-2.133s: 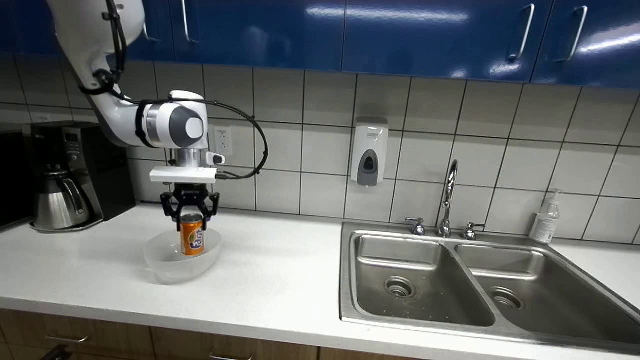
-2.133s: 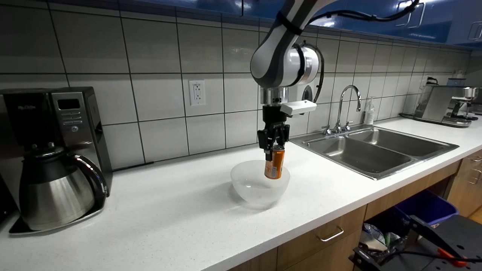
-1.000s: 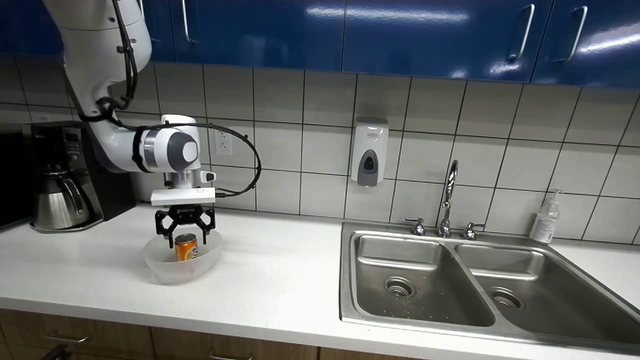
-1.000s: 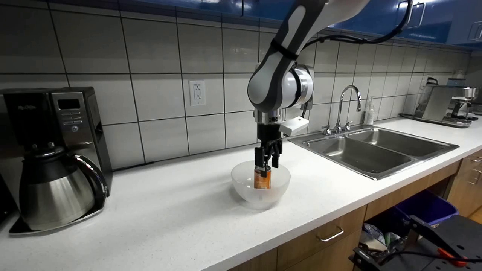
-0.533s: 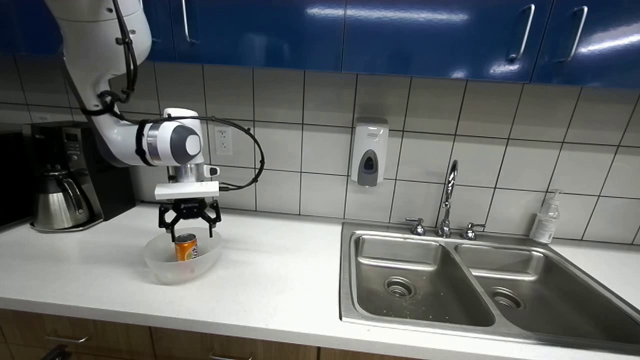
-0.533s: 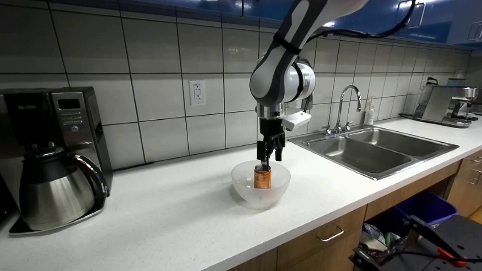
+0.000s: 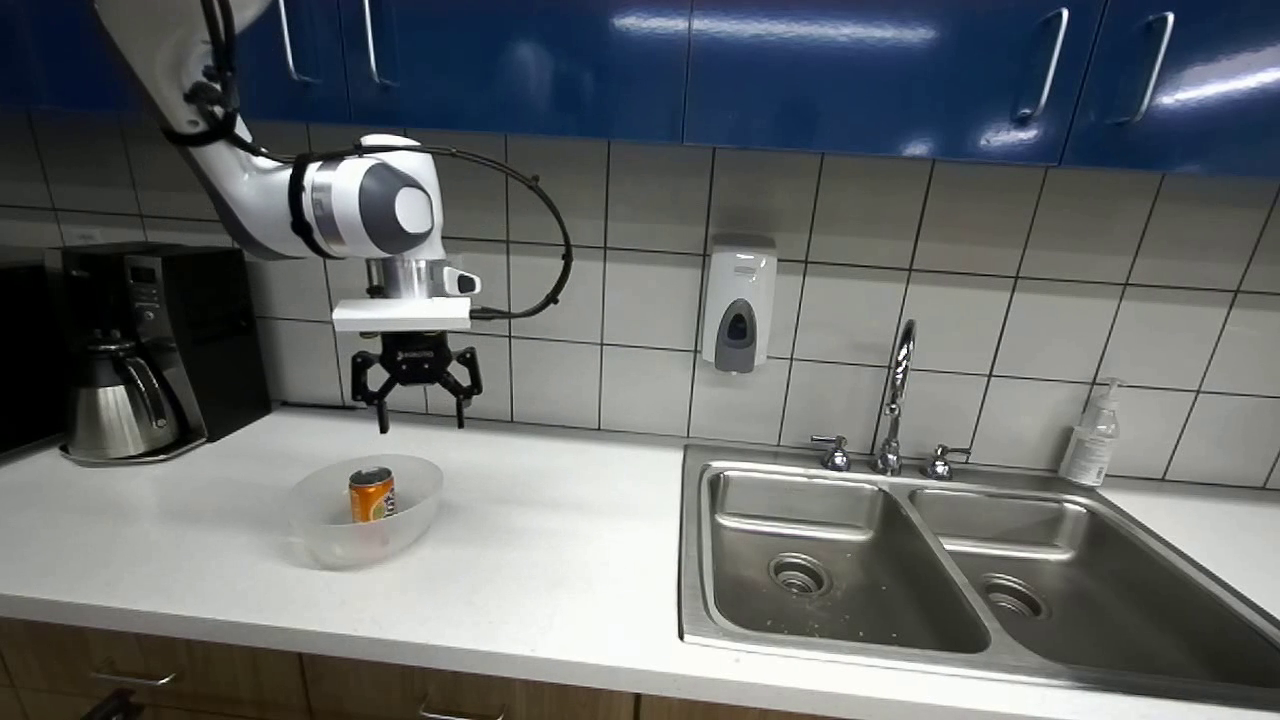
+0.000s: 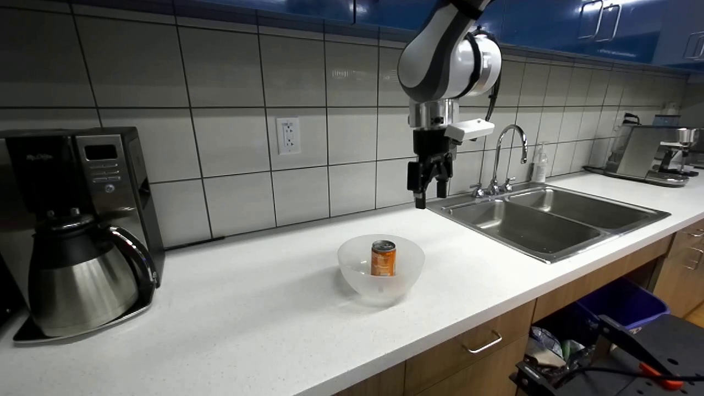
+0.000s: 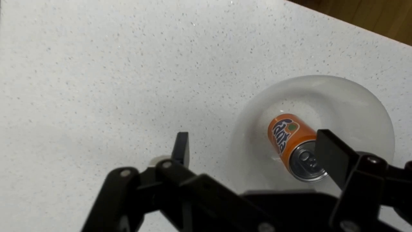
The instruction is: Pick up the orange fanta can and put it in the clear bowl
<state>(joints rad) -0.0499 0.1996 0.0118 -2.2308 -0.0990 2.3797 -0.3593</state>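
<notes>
The orange fanta can (image 7: pixel 372 497) stands upright inside the clear bowl (image 7: pixel 345 548) on the white counter. In an exterior view the can (image 8: pixel 383 258) shows its dark silvery top above the front wall of the bowl (image 8: pixel 379 289). My gripper (image 7: pixel 422 427) hangs in the air above and a little to one side of the bowl, touching nothing. Seen from the wrist, the gripper (image 9: pixel 252 133) is wide open with bare counter and bowl between its fingers. One finger (image 9: pixel 333 154) covers part of the lid of the can (image 9: pixel 291 138) in that view.
A coffee maker with a steel carafe (image 8: pixel 82 275) stands on the same counter. The double steel sink (image 8: pixel 544 220) with its faucet (image 8: pixel 498 157) lies on the opposite side. Blue cabinets (image 7: pixel 520 70) hang overhead, and the tiled wall runs behind.
The gripper first held the can over the bowl, then lowered it in and opened. Since then the arm has risen and shifted toward the sink, while the can stays in the bowl.
</notes>
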